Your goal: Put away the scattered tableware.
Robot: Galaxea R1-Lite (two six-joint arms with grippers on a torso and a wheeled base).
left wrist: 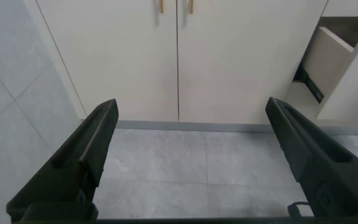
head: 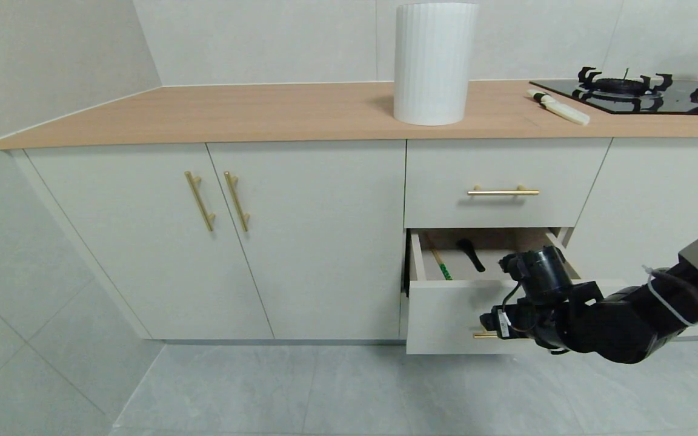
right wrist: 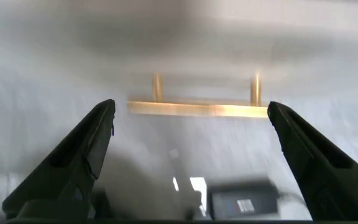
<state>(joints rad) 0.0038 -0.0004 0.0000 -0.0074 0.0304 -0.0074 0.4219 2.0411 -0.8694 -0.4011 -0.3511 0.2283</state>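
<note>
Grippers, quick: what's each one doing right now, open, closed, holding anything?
Left gripper: open, holding nothing.
Right gripper: open, holding nothing, facing the open drawer's handle.

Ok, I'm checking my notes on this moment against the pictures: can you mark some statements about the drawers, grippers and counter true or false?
1. The lower drawer is open. True.
2. The upper drawer is open too. False: it is shut.
3. The right gripper is clamped on the handle. False: it is open, with the lower drawer's handle just ahead of it.
4. A black utensil lies in the lower drawer. True.
5. The white canister stands on the floor. False: it stands on the counter.
6. The left gripper is open. True.
</note>
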